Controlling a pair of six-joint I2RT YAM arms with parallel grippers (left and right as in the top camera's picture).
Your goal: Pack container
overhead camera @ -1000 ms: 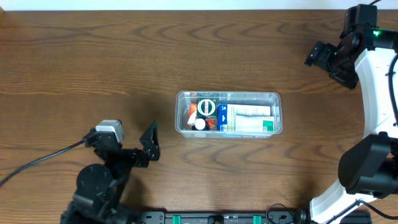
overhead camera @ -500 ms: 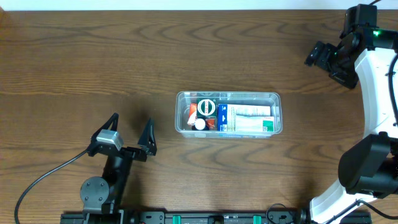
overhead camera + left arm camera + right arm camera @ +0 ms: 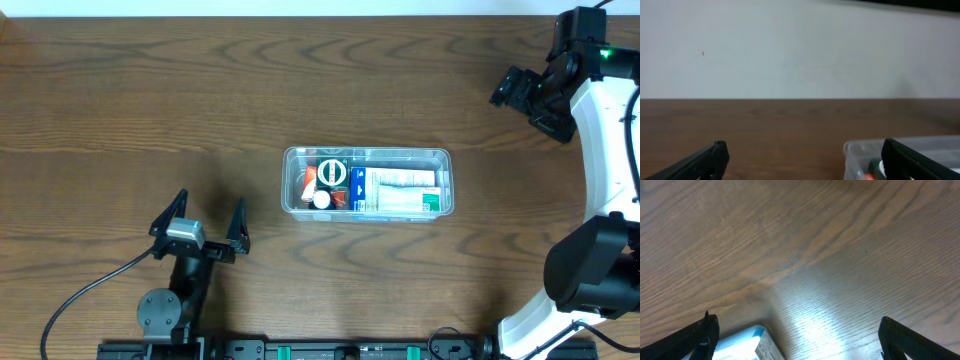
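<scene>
Container (image 3: 440,155): full, centre. My L gripper (image 3: 211,202): pulled back near-left, jaws apart, empty; R gripper (image 3: 508,90) far-right, apart. Packing prob. done.

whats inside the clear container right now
The container holds a white box with blue and green print, a round green-and-white item, a small white cap and something orange. Anything beneath them is covered.

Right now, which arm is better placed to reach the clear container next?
Left, probably. The left arm is closer to the clear container, jaws open, with the container's corner in its wrist view. The right arm sits near the far right edge of the table, farther off.
</scene>
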